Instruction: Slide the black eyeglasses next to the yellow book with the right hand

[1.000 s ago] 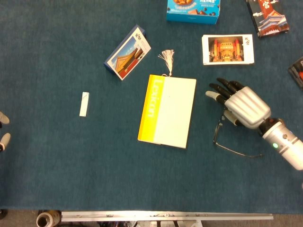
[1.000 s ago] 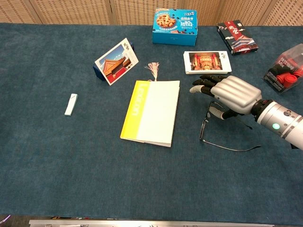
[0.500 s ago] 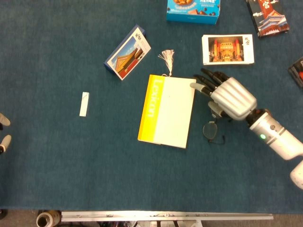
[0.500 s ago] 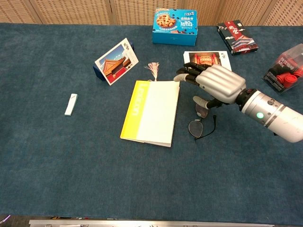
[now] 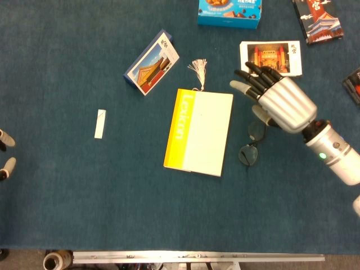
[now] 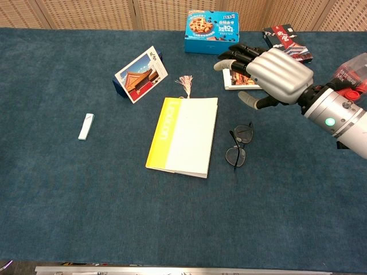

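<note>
Lying flat: one eyeglasses (image 6: 238, 144), one book (image 6: 182, 136)

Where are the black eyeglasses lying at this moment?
In both views the black eyeglasses lie on the table just right of the yellow book, below the raised right hand.

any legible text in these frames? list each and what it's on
"Lexicon": down the yellow spine strip of the yellow book.
"30": on the blue cookie box; the rest of its print is too small to read.
Postcard by the right hand, dark packet, propped card with the temple picture: characters present, too blurred to read.
Small white strip, black eyeglasses: no text visible.
</note>
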Robot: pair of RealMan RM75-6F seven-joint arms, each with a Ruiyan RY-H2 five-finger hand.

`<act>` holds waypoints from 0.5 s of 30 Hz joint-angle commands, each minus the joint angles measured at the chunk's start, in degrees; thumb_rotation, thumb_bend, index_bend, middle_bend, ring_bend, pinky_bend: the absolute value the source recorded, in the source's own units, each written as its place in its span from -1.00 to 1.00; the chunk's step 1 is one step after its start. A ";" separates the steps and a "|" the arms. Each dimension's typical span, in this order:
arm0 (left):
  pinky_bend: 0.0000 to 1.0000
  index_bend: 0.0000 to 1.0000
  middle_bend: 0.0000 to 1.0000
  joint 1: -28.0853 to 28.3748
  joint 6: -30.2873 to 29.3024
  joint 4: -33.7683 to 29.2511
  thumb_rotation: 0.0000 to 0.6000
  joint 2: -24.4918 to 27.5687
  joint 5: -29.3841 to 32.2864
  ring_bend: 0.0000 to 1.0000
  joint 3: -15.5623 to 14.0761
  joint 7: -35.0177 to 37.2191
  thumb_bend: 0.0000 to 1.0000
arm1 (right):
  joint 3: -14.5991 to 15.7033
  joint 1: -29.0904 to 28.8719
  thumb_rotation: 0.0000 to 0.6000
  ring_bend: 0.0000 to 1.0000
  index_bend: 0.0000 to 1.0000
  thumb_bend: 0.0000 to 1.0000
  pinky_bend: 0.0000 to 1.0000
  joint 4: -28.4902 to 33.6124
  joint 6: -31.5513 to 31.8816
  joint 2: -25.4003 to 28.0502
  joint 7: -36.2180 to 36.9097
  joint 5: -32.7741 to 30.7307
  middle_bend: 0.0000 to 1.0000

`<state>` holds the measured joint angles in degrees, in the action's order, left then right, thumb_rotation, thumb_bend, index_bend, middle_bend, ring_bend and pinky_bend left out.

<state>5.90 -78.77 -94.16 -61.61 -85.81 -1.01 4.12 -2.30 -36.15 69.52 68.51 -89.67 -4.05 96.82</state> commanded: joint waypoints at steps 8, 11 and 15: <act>0.12 -0.10 0.04 0.31 -0.15 -0.94 1.00 0.28 -0.36 -0.07 0.13 -0.95 -0.44 | 1.76 1.20 1.00 -0.90 -0.62 -0.19 -0.58 1.50 1.35 0.89 -0.93 0.89 -0.74; 0.12 -0.10 0.04 0.30 -0.08 -0.98 1.00 0.36 -0.17 -0.08 0.13 -0.96 -0.44 | 2.53 1.23 1.00 -0.90 -0.62 -0.20 -0.58 0.37 1.31 -0.14 0.37 1.42 -0.73; 0.12 -0.10 0.04 0.23 -0.07 -0.83 1.00 0.32 -0.10 -0.08 0.03 -0.83 -0.44 | 2.99 1.02 1.00 -0.90 -0.62 -0.21 -0.58 -1.26 1.25 -1.48 2.03 1.86 -0.72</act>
<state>6.13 -78.84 -94.99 -61.29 -85.91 -0.97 3.29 0.47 -35.05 68.66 69.78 -90.76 -2.36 98.47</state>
